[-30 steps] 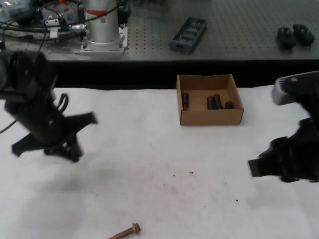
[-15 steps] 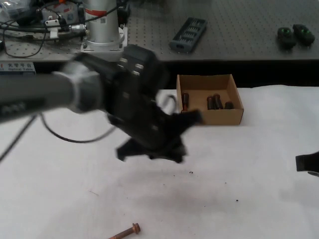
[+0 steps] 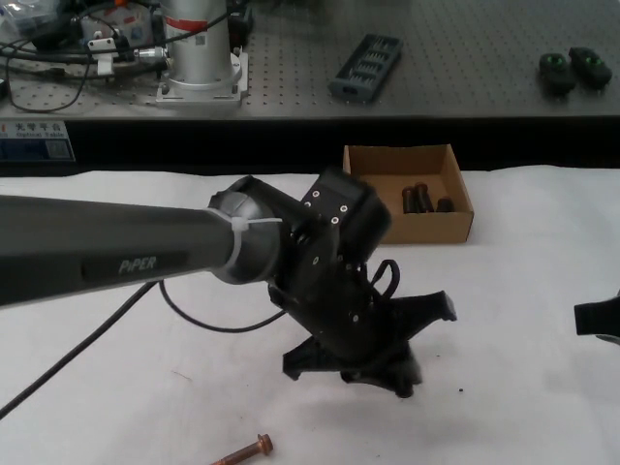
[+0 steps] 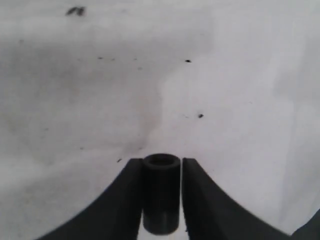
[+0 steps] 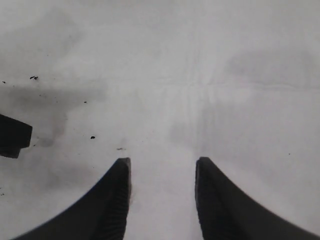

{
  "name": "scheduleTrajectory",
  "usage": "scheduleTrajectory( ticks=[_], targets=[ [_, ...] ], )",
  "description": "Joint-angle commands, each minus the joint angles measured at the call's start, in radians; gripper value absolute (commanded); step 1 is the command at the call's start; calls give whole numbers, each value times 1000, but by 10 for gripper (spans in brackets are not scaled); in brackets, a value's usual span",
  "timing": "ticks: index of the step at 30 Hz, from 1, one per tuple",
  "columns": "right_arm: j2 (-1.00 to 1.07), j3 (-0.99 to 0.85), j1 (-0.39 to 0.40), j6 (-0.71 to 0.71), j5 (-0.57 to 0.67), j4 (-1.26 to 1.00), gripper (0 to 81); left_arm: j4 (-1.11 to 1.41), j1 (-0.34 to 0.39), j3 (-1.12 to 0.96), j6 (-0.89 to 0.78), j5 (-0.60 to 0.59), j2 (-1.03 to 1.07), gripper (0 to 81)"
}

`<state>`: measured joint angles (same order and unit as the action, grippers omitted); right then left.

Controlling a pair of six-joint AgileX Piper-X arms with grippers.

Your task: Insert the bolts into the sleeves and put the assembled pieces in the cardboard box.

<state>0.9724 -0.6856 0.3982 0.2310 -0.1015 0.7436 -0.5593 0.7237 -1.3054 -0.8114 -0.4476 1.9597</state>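
One sleeve (image 4: 161,195) clamped in left jaws, right jaws parted, bolt (image 3: 241,452) lying loose

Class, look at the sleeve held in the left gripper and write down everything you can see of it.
The sleeve is a short, dark, matte cylinder with smooth walls. Its material cannot be told. One end is open and looks hollow, with no bolt showing in it. It is clamped in the left gripper, one finger pressing each side, with its axis running across the fingers and its open end level with their tips. It appears to be held clear of the white cover.
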Motion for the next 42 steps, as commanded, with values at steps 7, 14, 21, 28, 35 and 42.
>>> scheduleTrajectory(
  ticks=[7, 14, 21, 28, 35, 42],
  targets=[
    [-8, -1, -6, -8, 48, -14, 314, 27, -2, -8, 222, -122, -8, 459],
    [-8, -1, -6, -30, 57, 11, 314, -219, -47, -8, 553, -20, -66, 413],
    [-8, 15, -6, -83, 56, -4, 314, -386, -147, -8, 1002, 158, -245, 413],
    [-8, 38, -6, -96, 61, -9, 314, -484, -192, 6, 1113, 241, -319, 413],
    [-8, 40, -6, -96, 83, 15, 314, -479, -176, 131, 1164, 241, -319, 413],
    [-8, 40, -6, -96, 83, 13, 314, -433, -160, 227, 1177, 225, -319, 413]
  ],
)
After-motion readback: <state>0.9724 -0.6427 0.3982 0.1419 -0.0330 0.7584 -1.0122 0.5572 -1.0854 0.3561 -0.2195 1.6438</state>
